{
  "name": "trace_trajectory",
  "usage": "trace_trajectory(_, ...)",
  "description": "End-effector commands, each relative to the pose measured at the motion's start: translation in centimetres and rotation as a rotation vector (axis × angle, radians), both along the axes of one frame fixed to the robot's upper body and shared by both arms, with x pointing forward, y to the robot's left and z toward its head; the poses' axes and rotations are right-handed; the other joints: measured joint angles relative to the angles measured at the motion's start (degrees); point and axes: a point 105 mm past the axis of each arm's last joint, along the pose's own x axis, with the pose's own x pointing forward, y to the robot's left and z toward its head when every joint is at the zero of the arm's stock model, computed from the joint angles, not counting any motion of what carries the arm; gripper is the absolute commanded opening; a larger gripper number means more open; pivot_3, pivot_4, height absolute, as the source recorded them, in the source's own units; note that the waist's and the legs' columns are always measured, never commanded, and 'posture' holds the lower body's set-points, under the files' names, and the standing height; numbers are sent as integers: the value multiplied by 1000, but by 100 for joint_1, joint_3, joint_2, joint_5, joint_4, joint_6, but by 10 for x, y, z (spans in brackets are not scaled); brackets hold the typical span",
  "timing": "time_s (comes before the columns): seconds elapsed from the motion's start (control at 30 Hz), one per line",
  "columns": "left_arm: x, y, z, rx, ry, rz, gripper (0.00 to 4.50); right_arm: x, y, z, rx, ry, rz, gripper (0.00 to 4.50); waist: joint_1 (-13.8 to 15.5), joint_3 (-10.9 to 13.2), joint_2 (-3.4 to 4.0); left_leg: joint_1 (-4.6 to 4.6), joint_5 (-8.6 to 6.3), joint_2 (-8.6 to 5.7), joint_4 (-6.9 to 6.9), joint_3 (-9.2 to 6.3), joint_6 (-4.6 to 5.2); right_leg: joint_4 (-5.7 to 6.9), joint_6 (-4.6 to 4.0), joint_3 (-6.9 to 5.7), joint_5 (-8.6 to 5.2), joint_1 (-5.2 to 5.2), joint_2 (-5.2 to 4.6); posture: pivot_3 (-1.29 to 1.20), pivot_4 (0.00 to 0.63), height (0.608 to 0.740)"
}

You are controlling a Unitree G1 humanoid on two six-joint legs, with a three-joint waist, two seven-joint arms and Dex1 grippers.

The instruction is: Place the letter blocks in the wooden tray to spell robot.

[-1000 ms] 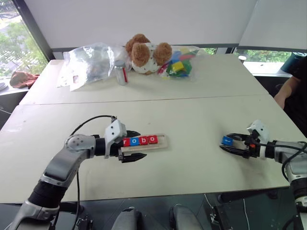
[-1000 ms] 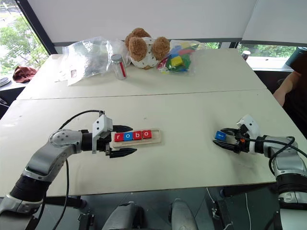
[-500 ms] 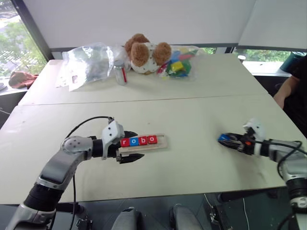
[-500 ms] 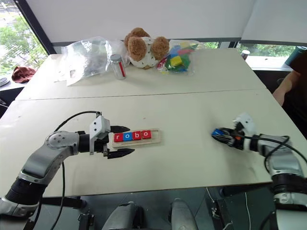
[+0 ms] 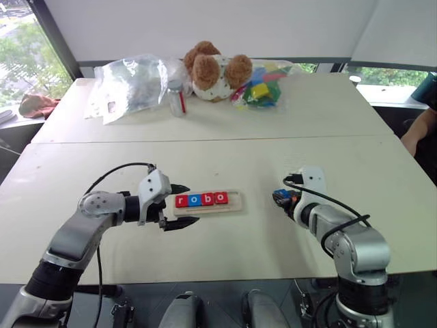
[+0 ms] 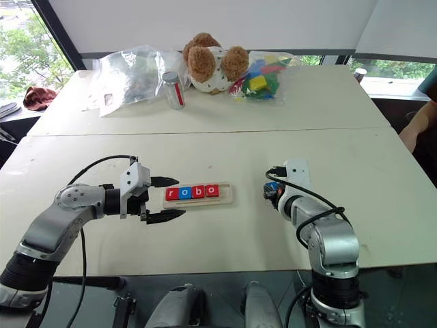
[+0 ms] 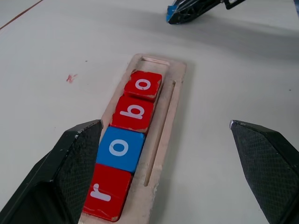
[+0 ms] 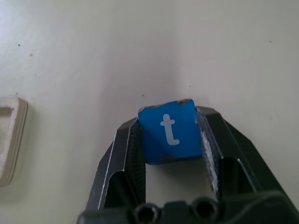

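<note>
The wooden tray [image 5: 234, 202] lies at the table's middle front. It holds a red r [image 7: 106, 195], a blue o [image 7: 121, 149], a red b [image 7: 134, 112] and a red o [image 7: 145, 85] in a row. My left gripper [image 5: 192, 203] is open, its fingers straddling the tray's left end without touching the tiles. To the right of the tray, my right gripper [image 8: 169, 117] is shut on a blue t tile [image 8: 169, 131], low over the table. A gap of bare table separates it from the tray's empty right end [image 8: 9, 140].
At the table's far side are a teddy bear [image 5: 212, 68], a clear plastic bag [image 5: 133, 82], a small jar [image 5: 179, 102] and a bag of coloured blocks [image 5: 259, 89]. A person's arm [image 5: 423, 133] shows at the right edge.
My right gripper closed on the blue t tile and carried it left toward the tray, turning as it went. The left gripper has kept its place at the tray. The view has shifted slightly.
</note>
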Motion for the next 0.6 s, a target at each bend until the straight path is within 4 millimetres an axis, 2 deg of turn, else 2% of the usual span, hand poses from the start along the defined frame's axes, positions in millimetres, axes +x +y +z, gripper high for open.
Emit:
trace_trajectory(0.03, 3, -3, 9, -14, -37, -5, 4500, -4, 2, -9, -8, 23, -22, 2238, -12, 0, 0, 0, -9, 2, 7, -1, 16, 5, 0, -1, 0, 2, 4, 0, 150, 740)
trace_trajectory(0.07, 4, -4, 8, -15, -37, -7, 4500, -4, 2, -11, -9, 27, -25, 2586, -21, 0, 0, 1, -11, 5, 17, -1, 19, 9, 0, -3, 0, 4, 7, 0, 150, 740)
trace_trajectory(0.17, 4, -5, 7, -18, -36, -10, 4500, -5, 3, -12, -11, 29, -32, 4188, -36, 0, 0, 3, -16, 8, 47, -8, 27, 13, 0, -11, 0, 24, 12, 0, 150, 740)
trace_trajectory(0.2, 5, -5, 7, -18, -36, -11, 4500, -5, 3, -12, -12, 28, -33, 4443, -35, 0, -1, 12, -19, 6, 54, -8, 33, 12, 1, -12, 0, 38, 12, 0, 150, 740)
trace_trajectory(0.3, 5, -4, 7, -17, -37, -10, 4500, -3, -1, -2, -24, -11, -46, 4443, -29, 0, -1, 62, -28, 2, 56, -7, 49, 3, 1, -13, 0, 91, 11, 0, 150, 740)
trace_trajectory(0.43, 8, 3, 9, -5, -44, -6, 4500, 1, -12, 21, -64, -88, -44, 4443, -57, 1, -1, 66, -29, 2, 55, -7, 50, 4, 1, -12, -1, 91, 11, 0, 150, 740)
trace_trajectory(0.6, 13, 13, 9, 26, -58, -2, 4500, 1, -15, 40, -92, -123, 28, 4443, -108, 1, -1, 65, -29, 8, 49, -7, 49, 4, 1, -12, -1, 87, 13, 0, 150, 740)
